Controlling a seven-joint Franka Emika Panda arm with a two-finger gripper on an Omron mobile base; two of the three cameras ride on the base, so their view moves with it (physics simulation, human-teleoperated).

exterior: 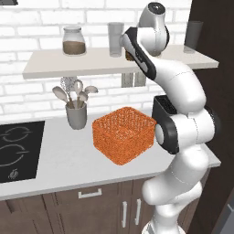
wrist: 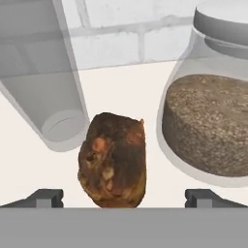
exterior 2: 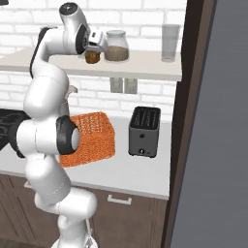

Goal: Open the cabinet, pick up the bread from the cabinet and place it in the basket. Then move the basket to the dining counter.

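The bread [wrist: 114,160], a dark-brown lump with a lighter face, lies on the white shelf [exterior: 68,64] between a tumbler and a glass jar. My gripper [wrist: 126,196] is open, its two fingertips [wrist: 48,197] standing wide apart on either side of the bread without touching it. From the right base the bread [exterior 2: 91,57] sits just below the hand [exterior 2: 95,40]; from the left base only an edge of the bread [exterior: 130,56] shows behind the arm. The orange mesh basket [exterior: 123,134] [exterior 2: 89,138] stands empty on the worktop below. The dining counter is out of view.
A glass jar with brown contents [exterior 2: 116,47] [wrist: 213,126] and a clear tumbler [exterior: 115,39] [wrist: 48,87] flank the bread. A dark toaster [exterior 2: 144,131] stands right of the basket. Utensil holder [exterior: 76,112] and black hob [exterior: 18,151] lie left. A tall dark panel [exterior 2: 213,121] rises at right.
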